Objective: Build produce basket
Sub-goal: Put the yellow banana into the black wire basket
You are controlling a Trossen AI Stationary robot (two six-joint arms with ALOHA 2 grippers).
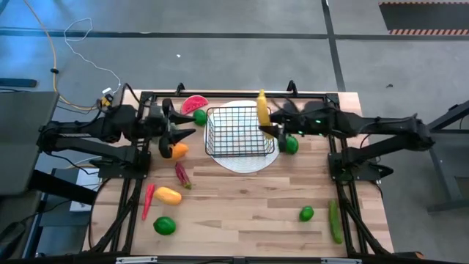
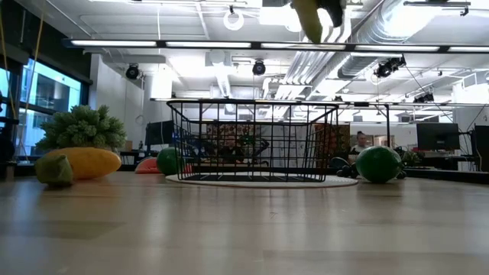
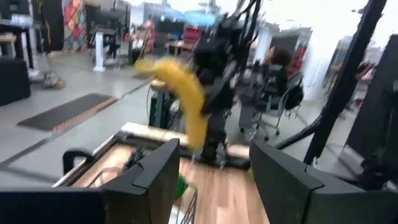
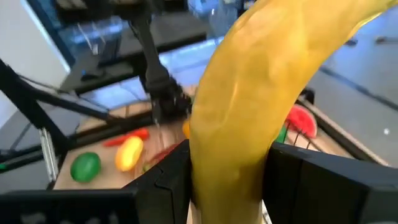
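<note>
The right end effector (image 1: 269,125) is clenched on the yellow banana (image 1: 261,108), gripping it near one end while the rest of the fruit sticks out beyond the fingers. In the high view it hangs over the right rim of the black wire basket (image 1: 236,132), and in the low view the banana (image 2: 309,18) shows high above the basket (image 2: 252,140), clear of the wires. The right wrist view shows the banana (image 4: 261,99) pinched between the two dark fingers (image 4: 165,180).

The left end effector (image 1: 178,133) waits to the left of the basket with its fingers spread apart and nothing between them; in the left wrist view its fingers (image 3: 152,180) frame the banana (image 3: 183,99) held by the other arm farther off.

The basket stands on a round white plate (image 1: 249,163) at the far middle of the wooden bench (image 1: 249,213), and nothing shows inside it. Just behind its left corner lie the red watermelon slice (image 1: 194,103) and a lime (image 1: 200,116). An orange-yellow fruit (image 1: 176,151) lies just under the left end effector. Another lime (image 1: 291,144) sits beside the plate on the right, below the right arm. Nearer the front lie a red pepper (image 1: 182,175), a yellow-orange fruit (image 1: 168,195), a second, thicker purplish-red pepper (image 1: 149,199) and a lime (image 1: 164,225) on the left, with one more lime (image 1: 306,213) and the green cucumber (image 1: 335,221) on the right.
</note>
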